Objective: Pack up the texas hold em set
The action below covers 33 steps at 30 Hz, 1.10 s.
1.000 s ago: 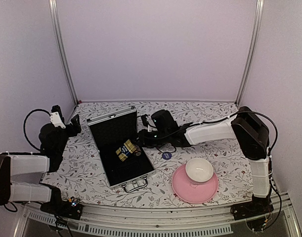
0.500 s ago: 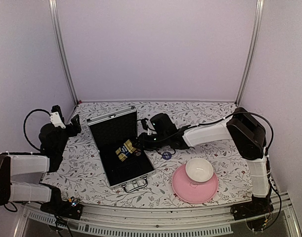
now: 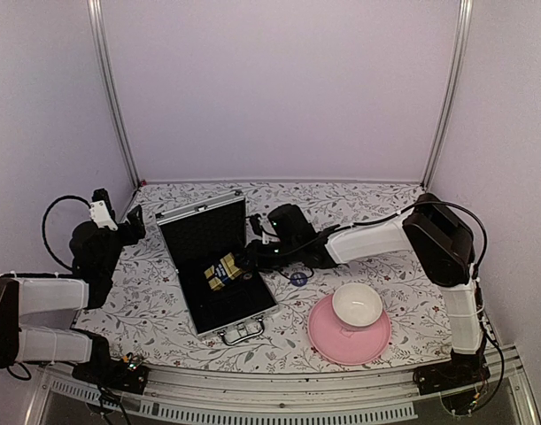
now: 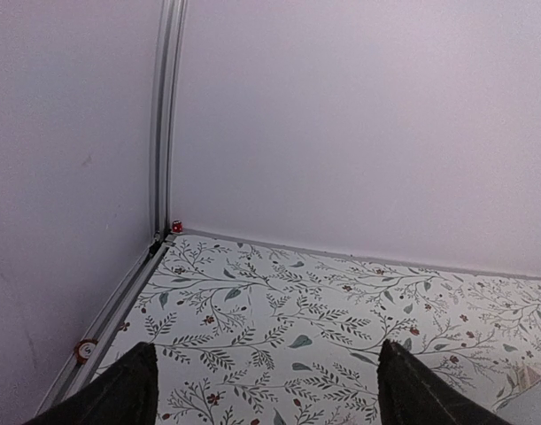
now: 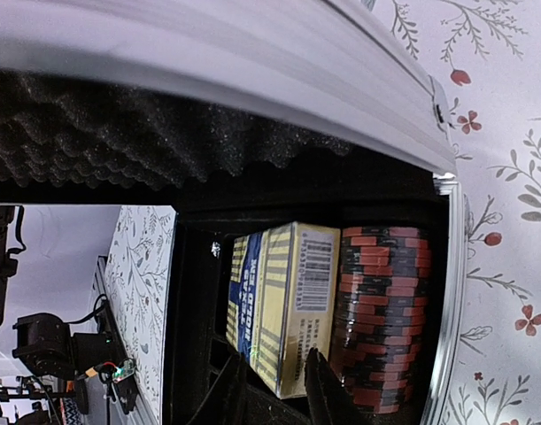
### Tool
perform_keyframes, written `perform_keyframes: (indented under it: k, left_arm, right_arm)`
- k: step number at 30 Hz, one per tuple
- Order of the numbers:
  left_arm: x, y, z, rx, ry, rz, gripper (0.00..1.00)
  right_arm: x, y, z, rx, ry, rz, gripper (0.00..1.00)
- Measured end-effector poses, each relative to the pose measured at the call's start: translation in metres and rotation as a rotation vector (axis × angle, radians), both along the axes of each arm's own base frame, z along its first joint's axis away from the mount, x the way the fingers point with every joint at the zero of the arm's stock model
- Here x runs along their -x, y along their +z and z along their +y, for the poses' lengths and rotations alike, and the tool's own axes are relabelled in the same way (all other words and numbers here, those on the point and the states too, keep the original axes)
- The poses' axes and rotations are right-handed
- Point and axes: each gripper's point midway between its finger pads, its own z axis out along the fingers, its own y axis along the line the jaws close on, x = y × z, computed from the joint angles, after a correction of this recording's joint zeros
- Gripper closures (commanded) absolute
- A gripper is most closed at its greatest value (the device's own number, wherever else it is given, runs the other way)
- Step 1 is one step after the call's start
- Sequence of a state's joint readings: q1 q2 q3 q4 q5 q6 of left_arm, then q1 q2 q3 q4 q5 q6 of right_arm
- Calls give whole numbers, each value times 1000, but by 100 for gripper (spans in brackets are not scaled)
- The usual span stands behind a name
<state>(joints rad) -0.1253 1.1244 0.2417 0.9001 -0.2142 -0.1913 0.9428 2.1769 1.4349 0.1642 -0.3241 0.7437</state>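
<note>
The silver briefcase [image 3: 252, 329] lies open with its lid [image 3: 202, 227] up, left of centre. The gold-and-dark card box [image 3: 220, 269] stands tilted in the black lining. In the right wrist view this card box [image 5: 292, 292] sits beside the dark red chip stack [image 5: 382, 310]. My right gripper [image 3: 249, 254] reaches into the case, and in its own view the right gripper [image 5: 275, 351] has its jaws narrowly apart around the card box's near end. The blue round disc [image 3: 297, 278] lies on the table right of the case. The red/pink card box is out of view. My left gripper [image 3: 133, 221] is open and empty, as its own view [image 4: 266, 345] also shows.
A white bowl [image 3: 357, 304] stands on a pink plate [image 3: 328, 348] at the front right. The metal frame post [image 4: 166, 115] and the walls close off the back left corner. The left gripper faces the flowered tablecloth [image 4: 288, 301] there.
My right arm has moved slightly down, over the case rim at the card box, which shifted slightly. The left arm has not moved.
</note>
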Motion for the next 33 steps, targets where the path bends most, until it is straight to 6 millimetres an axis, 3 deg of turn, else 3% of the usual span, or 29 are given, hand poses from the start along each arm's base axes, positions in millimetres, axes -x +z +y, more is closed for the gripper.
perform_keyframes:
  k: [16, 24, 33]
  left_arm:
    - [0, 0, 0, 0, 0, 0, 14]
    - [0, 0, 0, 0, 0, 0, 15]
    - [0, 0, 0, 0, 0, 0, 14]
  right_arm:
    - [6, -1, 9, -11, 32, 8, 76]
    - [4, 0, 8, -2, 28, -21, 70]
    - [4, 13, 6, 1, 21, -77, 67]
